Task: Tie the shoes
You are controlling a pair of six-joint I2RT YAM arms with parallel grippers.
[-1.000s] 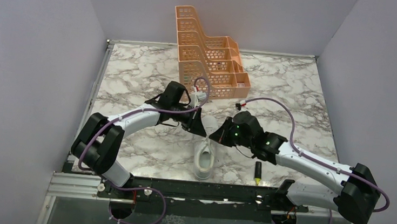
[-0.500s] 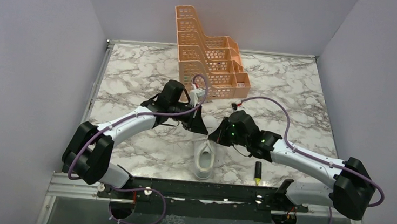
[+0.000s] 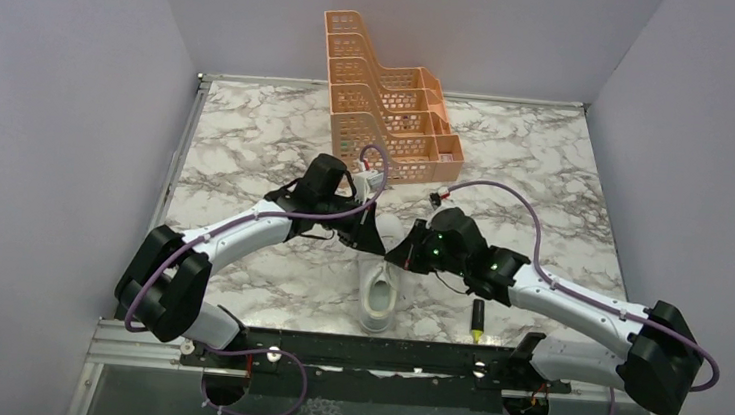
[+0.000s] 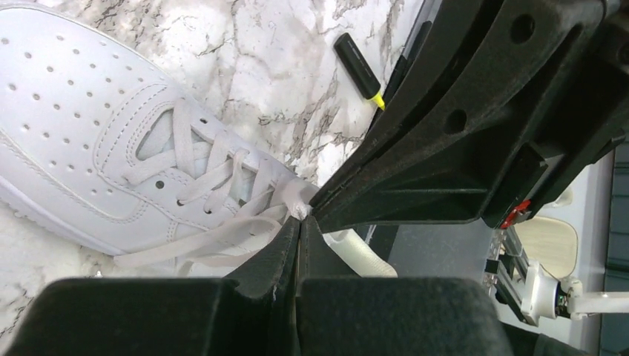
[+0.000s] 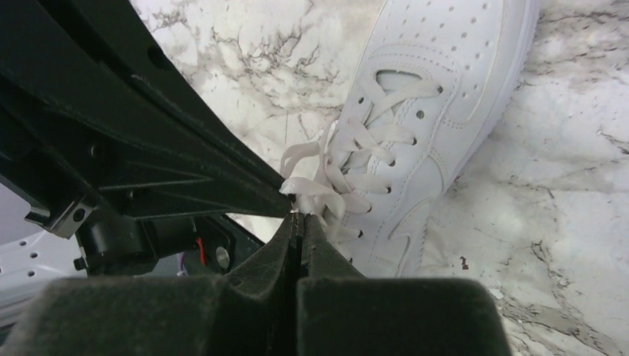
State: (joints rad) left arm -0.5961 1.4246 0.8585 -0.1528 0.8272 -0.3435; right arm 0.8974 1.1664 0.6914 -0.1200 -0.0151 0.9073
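Note:
The white shoe (image 3: pixel 376 304) lies near the table's front, between the two arms, with its laces (image 4: pixel 215 170) loose over the tongue. My left gripper (image 4: pixel 300 217) is shut, with a bit of white lace pinched at its tips. My right gripper (image 5: pixel 297 208) is also shut, on a lace loop (image 5: pixel 311 185) beside the eyelets. The two grippers meet tip to tip above the shoe (image 5: pixel 438 96), at about (image 3: pixel 383 249) in the top view. The shoe's middle is partly hidden there under both grippers.
An orange tiered rack (image 3: pixel 387 109) stands at the back of the marble table (image 3: pixel 249 137). A black marker with a yellow tip (image 3: pixel 477 321) lies right of the shoe, and it also shows in the left wrist view as the marker (image 4: pixel 358 63). Grey walls close in both sides.
The left gripper has closed on the lace and shifted slightly toward the shoe. The right gripper stayed shut and barely moved.

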